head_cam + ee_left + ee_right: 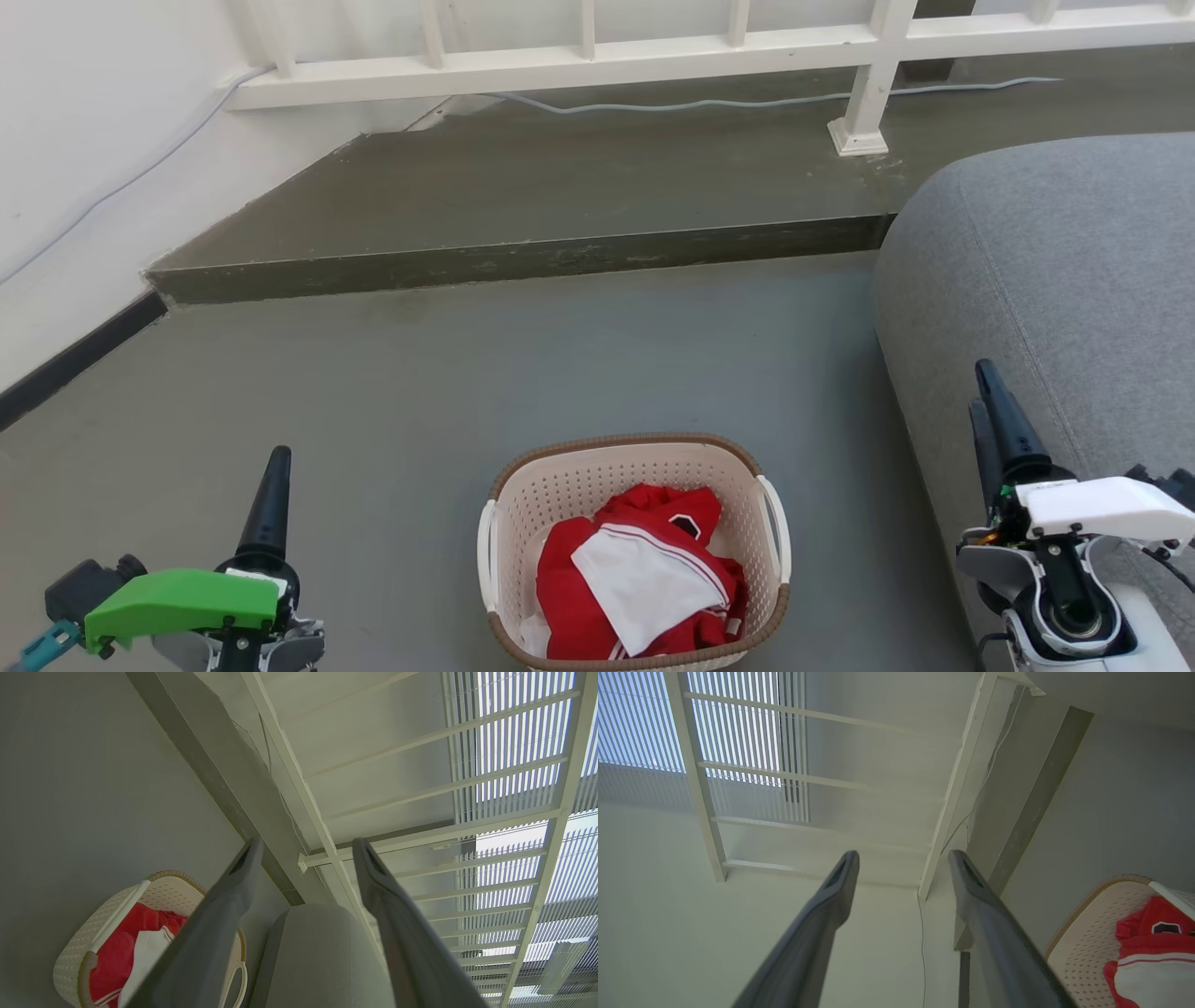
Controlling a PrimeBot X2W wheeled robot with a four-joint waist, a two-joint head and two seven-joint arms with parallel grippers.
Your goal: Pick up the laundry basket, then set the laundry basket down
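The laundry basket (597, 481) is being flanked by both arms while it is sitting upright on the grey floor (373, 392), low in the middle of the head view and near the grey sofa (1074, 261) on the robot's right. It is being loaded only by red and white clothes (644, 569) bundled inside. The left gripper (277, 462) and the right gripper (980, 387) are being held well apart from it, one on each side. In both wrist views the fingers (224, 914) are being shown spread, with nothing between them. This placement is probably being used so that each white handle (486, 551) can be approached from its own side and the basket raised level. Lifting is judged not yet begun.
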